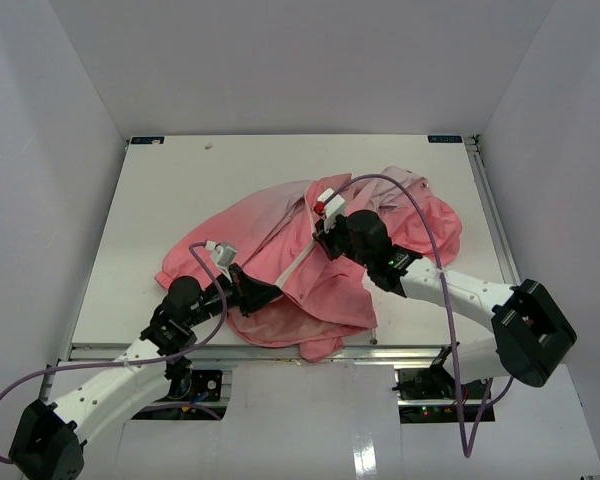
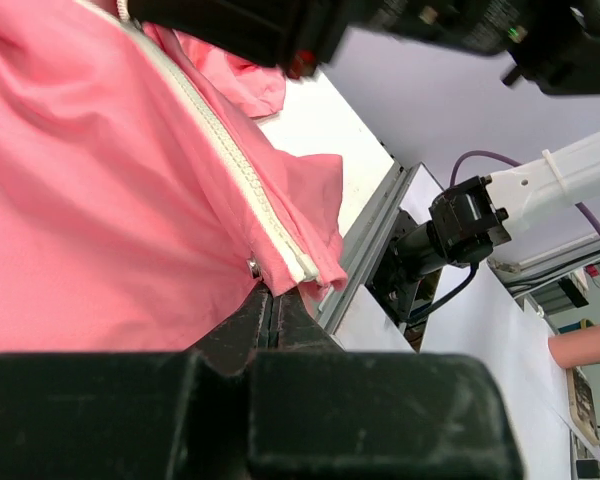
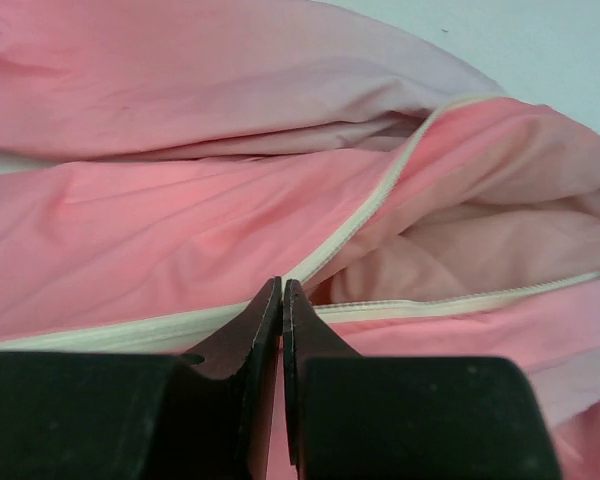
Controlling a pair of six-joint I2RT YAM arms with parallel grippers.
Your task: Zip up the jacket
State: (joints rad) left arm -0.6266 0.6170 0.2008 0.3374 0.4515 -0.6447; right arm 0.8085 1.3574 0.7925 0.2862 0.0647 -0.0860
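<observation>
The salmon-pink jacket (image 1: 265,220) lies crumpled on the middle of the white table, with its front hem hanging over the near edge. Its light zipper (image 1: 295,268) runs diagonally between my two grippers. My left gripper (image 1: 263,293) is shut on the jacket's lower corner. In the left wrist view the left gripper (image 2: 273,292) pinches fabric just below a snap stud (image 2: 253,266) and the zipper's end (image 2: 230,160). My right gripper (image 1: 320,238) sits higher up the zipper. In the right wrist view the right gripper (image 3: 282,285) is shut where the two zipper edges (image 3: 380,195) meet. The slider is hidden.
White walls enclose the table (image 1: 180,190) on three sides. A metal rail (image 2: 375,240) borders the near edge, right beside the gripped hem. The right arm's base (image 2: 470,225) and purple cables (image 1: 435,250) lie nearby. The right arm's wrist (image 2: 430,25) is to the right of the left gripper.
</observation>
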